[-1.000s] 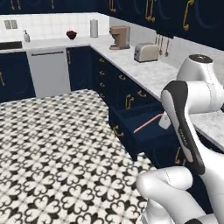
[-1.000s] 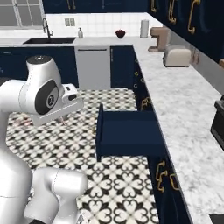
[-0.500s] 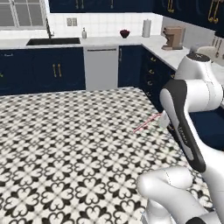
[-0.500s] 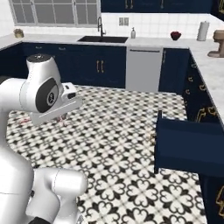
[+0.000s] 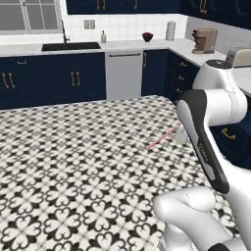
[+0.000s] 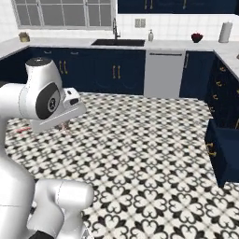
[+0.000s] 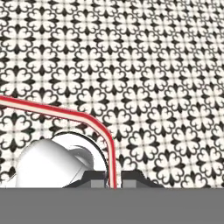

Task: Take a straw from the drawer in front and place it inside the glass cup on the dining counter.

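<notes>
Roughly halfway, judging from how things lie. Straw (image 7: pixel 94 122) out of the drawer (image 6: pixel 225 151) and pinched between the 2 fingertips of the hand (image 7: pixel 113 177), clenched tight on 1 end, the rest arching away over the floor in the hand view. Seen from the left base view as a thin pinkish line poking out beside the forearm, well above the tiles. Drawer hanging open at the right edge of the right base view, not pushed back. Left to do: reaching the dining counter, finding the glass cup, dropping the straw in upright.

Underfoot, black-and-white patterned floor tiles (image 5: pixel 73 162), bare and flat. Around, navy cabinets (image 6: pixel 107 70) with brass handles, a white dishwasher front (image 6: pixel 162 74), a pale countertop (image 5: pixel 147 45) along the tiled wall carrying a sink (image 6: pixel 119 42), soap bottle (image 6: pixel 151 36), dark red bowl (image 6: pixel 197 37), a coffee machine (image 5: pixel 204 40), and a window (image 6: pixel 65 14) above.
</notes>
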Tool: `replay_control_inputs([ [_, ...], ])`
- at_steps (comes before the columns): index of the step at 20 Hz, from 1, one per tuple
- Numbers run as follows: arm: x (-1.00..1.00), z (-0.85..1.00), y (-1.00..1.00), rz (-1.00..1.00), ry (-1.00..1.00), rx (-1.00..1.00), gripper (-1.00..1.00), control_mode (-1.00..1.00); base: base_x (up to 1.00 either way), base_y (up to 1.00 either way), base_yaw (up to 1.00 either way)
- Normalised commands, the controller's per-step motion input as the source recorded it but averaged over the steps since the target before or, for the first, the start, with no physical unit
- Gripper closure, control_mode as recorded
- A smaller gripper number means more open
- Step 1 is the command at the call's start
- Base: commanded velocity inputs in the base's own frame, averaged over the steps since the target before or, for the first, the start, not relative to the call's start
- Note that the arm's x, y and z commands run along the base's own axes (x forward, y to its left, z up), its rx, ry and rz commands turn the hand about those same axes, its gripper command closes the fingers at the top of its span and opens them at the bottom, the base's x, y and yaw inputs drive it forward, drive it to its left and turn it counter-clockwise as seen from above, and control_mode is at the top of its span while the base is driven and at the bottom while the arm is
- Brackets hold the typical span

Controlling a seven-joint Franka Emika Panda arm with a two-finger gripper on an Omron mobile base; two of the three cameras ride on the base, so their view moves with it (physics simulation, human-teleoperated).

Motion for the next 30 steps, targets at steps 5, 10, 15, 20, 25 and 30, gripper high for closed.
replay_control_inputs([
  [5,0.0,0.0,0.0,0.0,0.0,0.0,1.0,1.0,-0.03,1.0,-0.35],
  [10,0.0,0.0,0.0,0.0,0.0,0.0,1.0,1.0,-0.47,1.0,-0.33],
  [15,0.0,0.0,0.0,0.0,0.0,0.0,1.0,1.0,-0.71,1.0,-0.21],
  [20,0.0,0.0,0.0,0.0,0.0,0.0,1.0,1.0,-0.86,1.0,-0.02],
  [25,0.0,0.0,0.0,0.0,0.0,0.0,1.0,1.0,-0.82,1.0,0.0],
  [30,0.0,0.0,0.0,0.0,0.0,0.0,1.0,1.0,-0.46,1.0,-0.06],
])
